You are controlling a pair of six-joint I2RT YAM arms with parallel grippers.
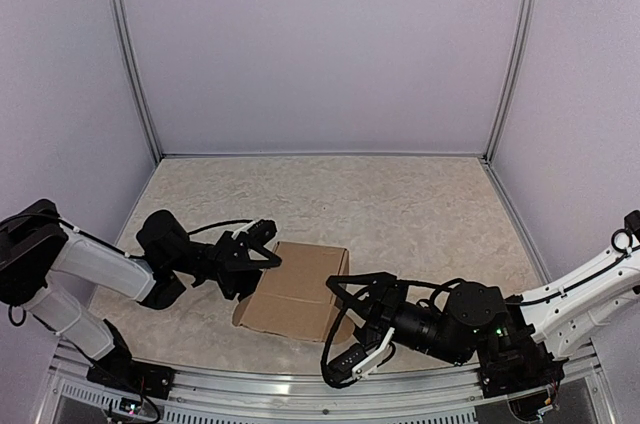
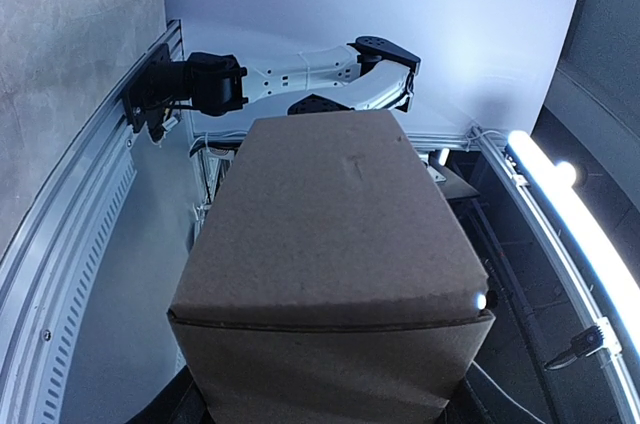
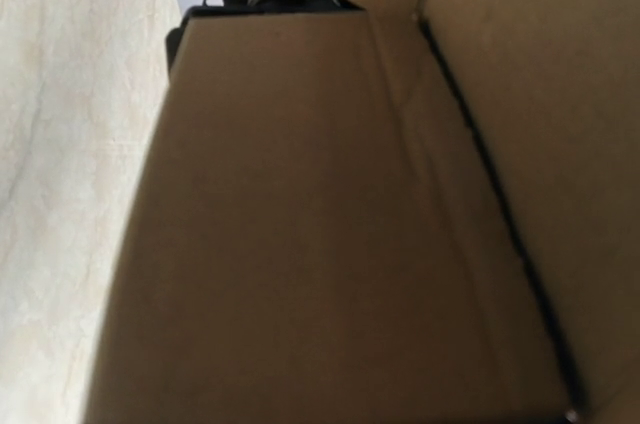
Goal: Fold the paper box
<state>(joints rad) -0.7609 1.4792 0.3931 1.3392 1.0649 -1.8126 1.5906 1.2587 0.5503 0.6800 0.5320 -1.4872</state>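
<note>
The paper box [image 1: 296, 294] is a brown cardboard box, partly folded, held up above the table between my two arms. My left gripper [image 1: 268, 247] is at its left end. In the left wrist view the box [image 2: 330, 234] fills the space between the jaws, which stand wide apart against its two sides, with only dark finger edges [image 2: 190, 402] showing. My right gripper [image 1: 346, 329] is at the box's right edge with its fingers spread wide. The right wrist view shows mostly cardboard panels and a fold [image 3: 330, 244]; the fingers are hidden there.
The speckled table [image 1: 400, 204] is closed in by white walls at the back and sides. A metal rail [image 1: 300, 379] runs along the near edge, also in the left wrist view [image 2: 70, 274]. The right arm [image 2: 330, 69] shows beyond the box.
</note>
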